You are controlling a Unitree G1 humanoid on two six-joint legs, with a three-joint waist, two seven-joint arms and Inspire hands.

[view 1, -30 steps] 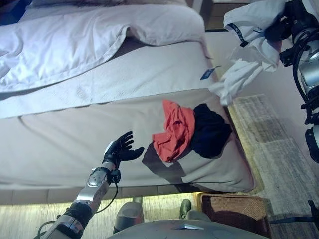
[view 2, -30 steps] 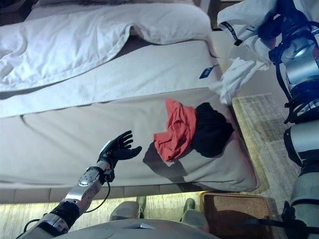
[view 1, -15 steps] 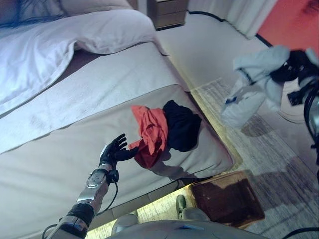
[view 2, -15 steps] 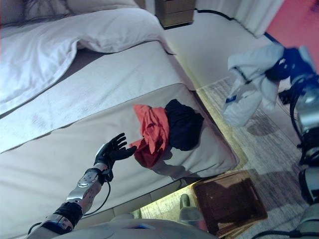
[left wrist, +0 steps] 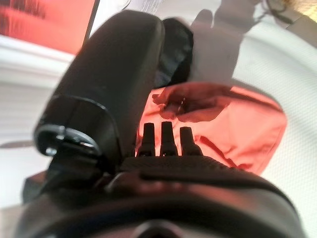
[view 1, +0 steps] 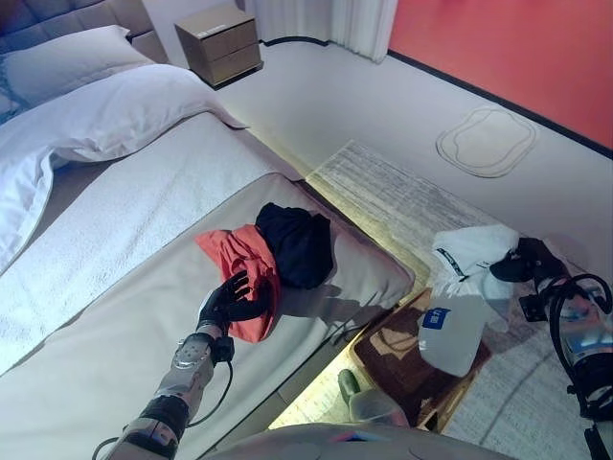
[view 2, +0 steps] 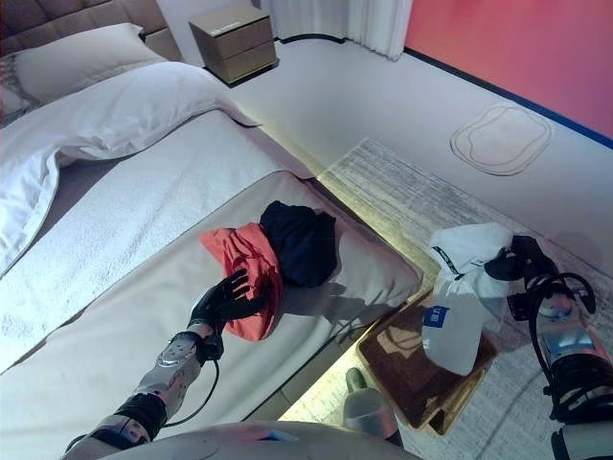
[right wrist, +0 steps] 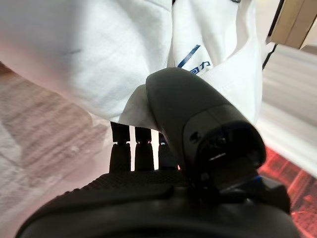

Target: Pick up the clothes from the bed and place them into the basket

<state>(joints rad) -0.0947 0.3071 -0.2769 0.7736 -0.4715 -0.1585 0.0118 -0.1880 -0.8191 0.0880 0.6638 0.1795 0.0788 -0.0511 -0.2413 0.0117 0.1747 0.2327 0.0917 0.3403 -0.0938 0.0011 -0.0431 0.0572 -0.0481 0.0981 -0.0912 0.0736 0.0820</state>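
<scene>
Clothes: my right hand [view 2: 522, 261] clutches white garment [view 2: 460, 287] above brown basket [view 2: 412, 374] on rug [view 2: 412, 192]; red garment [view 2: 244, 268] and black garment [view 2: 302, 240] lie on bed [view 2: 115, 287], my open left hand [view 2: 225, 299] at the red.

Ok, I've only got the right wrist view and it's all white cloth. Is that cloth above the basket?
Observer: From the left eye view, yes, roughly. The white garment hangs from the right robot hand, and its lower end lines up with the brown basket on the floor beside the bed. I can't tell if it touches.
Operator: What's on the bed?
Observer: A red garment and a black garment, touching each other near the bed's edge.
Operator: And the left robot hand?
Observer: The left robot hand is just above the red garment with its fingers spread, not closed on it.
</scene>
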